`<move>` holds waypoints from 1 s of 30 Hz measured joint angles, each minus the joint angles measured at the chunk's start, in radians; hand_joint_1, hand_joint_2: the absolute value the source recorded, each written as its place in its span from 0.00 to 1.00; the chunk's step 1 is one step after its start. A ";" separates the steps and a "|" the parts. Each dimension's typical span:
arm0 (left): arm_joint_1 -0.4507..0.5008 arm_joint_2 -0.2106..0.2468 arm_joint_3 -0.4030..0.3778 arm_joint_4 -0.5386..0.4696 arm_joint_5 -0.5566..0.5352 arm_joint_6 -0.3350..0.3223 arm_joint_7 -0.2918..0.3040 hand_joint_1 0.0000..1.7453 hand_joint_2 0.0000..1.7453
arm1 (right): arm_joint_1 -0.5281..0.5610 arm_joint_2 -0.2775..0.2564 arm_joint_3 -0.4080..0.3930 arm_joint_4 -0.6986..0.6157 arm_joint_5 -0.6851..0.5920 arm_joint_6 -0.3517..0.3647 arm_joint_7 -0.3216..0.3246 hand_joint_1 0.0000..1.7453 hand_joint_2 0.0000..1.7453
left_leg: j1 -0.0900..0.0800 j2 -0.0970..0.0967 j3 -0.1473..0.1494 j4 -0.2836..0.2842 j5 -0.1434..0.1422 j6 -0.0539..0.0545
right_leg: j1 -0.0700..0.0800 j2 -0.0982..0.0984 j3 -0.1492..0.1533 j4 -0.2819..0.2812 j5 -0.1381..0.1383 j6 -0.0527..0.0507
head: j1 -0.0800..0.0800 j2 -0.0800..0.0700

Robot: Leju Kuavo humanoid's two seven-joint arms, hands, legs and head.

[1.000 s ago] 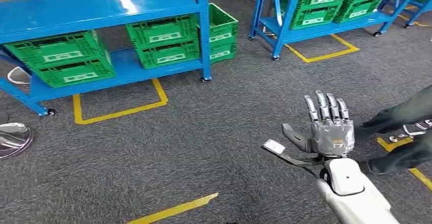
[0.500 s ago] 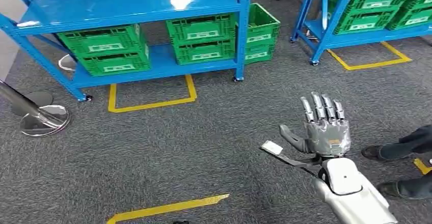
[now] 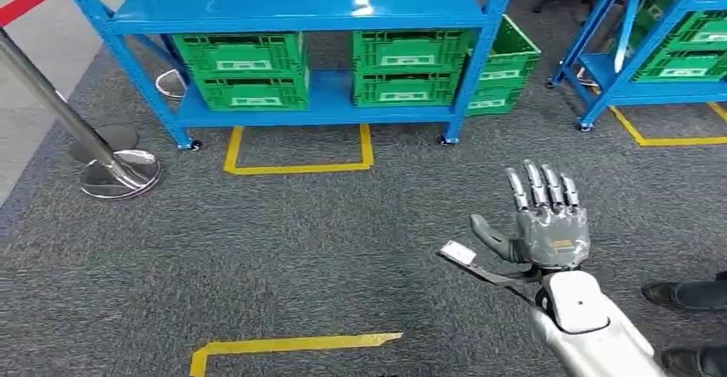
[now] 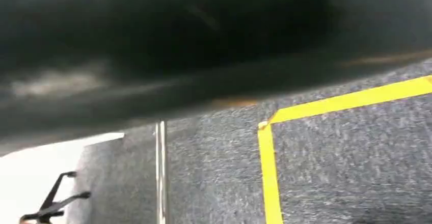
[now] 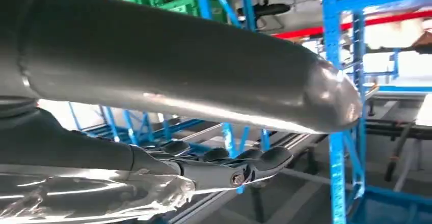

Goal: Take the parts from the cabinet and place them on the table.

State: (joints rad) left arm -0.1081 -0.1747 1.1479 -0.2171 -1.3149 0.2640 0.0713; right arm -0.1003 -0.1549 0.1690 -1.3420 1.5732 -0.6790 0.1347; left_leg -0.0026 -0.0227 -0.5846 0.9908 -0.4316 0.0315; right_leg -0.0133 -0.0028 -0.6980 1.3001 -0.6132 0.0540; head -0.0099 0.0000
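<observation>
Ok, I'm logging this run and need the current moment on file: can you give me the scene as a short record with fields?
right hand: raised over the carpet, fingers spread, holding nothing
blue shelf rack: ahead, on casters
green crates: stacked pairs on the rack's lower shelf
extra green crates: on the floor beside the rack's right post
floor: grey carpet with yellow tape marks
stanchion: metal post and base at left
person: dark shoes at right edge

blue cabinet [image 3: 300,4] — green crates [image 3: 244,73] shelved
</observation>
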 joint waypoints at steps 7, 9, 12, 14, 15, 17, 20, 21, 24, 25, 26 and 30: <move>0.003 -0.002 0.000 0.000 0.004 -0.002 -0.002 0.00 0.00 | 0.004 0.000 -0.015 0.008 -0.042 0.000 -0.060 0.00 0.00 | -0.006 -0.032 -0.001 0.013 -0.006 0.001 | -0.007 0.017 0.133 -0.297 0.136 -0.013 | 0.000 0.000; 0.004 -0.002 0.000 0.000 0.004 -0.002 -0.015 0.00 0.00 | 0.007 0.001 -0.029 0.011 -0.063 0.000 -0.091 0.00 0.00 | -0.006 -0.032 0.001 0.011 -0.007 0.006 | -0.005 0.019 0.133 -0.297 0.136 -0.014 | -0.001 0.000; 0.002 -0.002 0.000 0.000 0.005 -0.002 -0.038 0.00 0.00 | 0.017 0.002 -0.051 0.015 -0.071 0.000 -0.110 0.00 0.00 | -0.003 -0.032 0.004 0.008 -0.007 0.006 | 0.000 0.019 0.134 -0.297 0.133 -0.022 | -0.001 0.000; 0.002 -0.002 0.000 0.000 0.005 -0.006 -0.058 0.00 0.00 | 0.027 0.003 -0.065 0.015 -0.077 0.000 -0.123 0.00 0.00 | -0.001 -0.032 0.004 0.007 -0.006 0.004 | 0.003 0.019 0.134 -0.296 0.132 -0.026 | 0.000 0.000; 0.002 -0.002 0.000 0.000 0.006 -0.011 -0.069 0.00 0.00 | 0.032 0.005 -0.071 0.015 -0.077 0.000 -0.126 0.00 0.00 | 0.000 -0.032 0.004 0.007 -0.007 0.003 | 0.004 0.019 0.134 -0.296 0.132 -0.026 | 0.000 0.000; 0.002 -0.002 0.000 0.000 0.007 -0.021 -0.095 0.00 0.00 | 0.043 0.008 -0.084 0.015 -0.082 0.000 -0.136 0.00 0.00 | 0.002 -0.032 0.004 0.005 -0.007 -0.013 | 0.005 0.018 0.134 -0.295 0.130 -0.029 | 0.000 0.000; 0.002 -0.004 0.000 0.000 0.005 -0.028 -0.111 0.00 0.00 | 0.055 0.009 -0.103 0.015 -0.090 0.000 -0.148 0.00 0.00 | 0.004 -0.032 0.004 0.003 -0.008 -0.035 | 0.006 0.018 0.133 -0.294 0.130 -0.030 | 0.000 0.000; 0.002 -0.005 -0.001 0.000 0.002 -0.030 -0.111 0.00 0.00 | 0.058 0.010 -0.107 0.015 -0.094 0.000 -0.153 0.00 0.00 | 0.004 -0.032 0.004 0.003 -0.008 -0.035 | 0.006 0.018 0.133 -0.294 0.130 -0.030 | 0.000 0.000; 0.002 -0.007 -0.003 0.000 -0.004 -0.038 -0.114 0.00 0.00 | 0.071 0.013 -0.120 0.015 -0.103 0.000 -0.161 0.00 0.00 | 0.003 -0.032 0.004 0.003 -0.008 -0.035 | 0.004 0.018 0.134 -0.294 0.130 -0.030 | 0.000 0.000; 0.003 -0.007 -0.005 0.000 -0.005 -0.043 -0.114 0.00 0.00 | 0.077 0.015 -0.125 0.015 -0.103 0.000 -0.164 0.00 0.00 | 0.002 -0.032 0.004 0.003 -0.009 -0.035 | 0.004 0.017 0.134 -0.294 0.130 -0.030 | 0.001 0.000; 0.003 -0.007 -0.006 0.000 -0.005 -0.046 -0.114 0.00 0.00 | 0.084 0.017 -0.127 0.014 -0.103 0.000 -0.165 0.00 0.00 | 0.001 -0.032 0.004 0.004 -0.009 -0.035 | 0.003 0.017 0.134 -0.295 0.130 -0.030 | 0.000 0.000; 0.003 -0.007 -0.009 0.000 -0.005 -0.050 -0.113 0.00 0.00 | 0.100 0.021 -0.132 0.014 -0.103 0.000 -0.166 0.00 0.00 | -0.001 -0.032 0.004 0.004 -0.009 -0.034 | 0.001 0.018 0.134 -0.295 0.130 -0.029 | 0.000 0.000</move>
State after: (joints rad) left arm -0.1051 -0.1820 1.1391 -0.2171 -1.3199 0.2144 -0.0420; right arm -0.0002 -0.1343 0.0366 -1.3275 1.4702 -0.6790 -0.0313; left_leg -0.0037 -0.0542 -0.5809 0.9946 -0.4403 -0.0029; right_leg -0.0127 0.0148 -0.5637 1.0048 -0.4827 0.0247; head -0.0095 0.0000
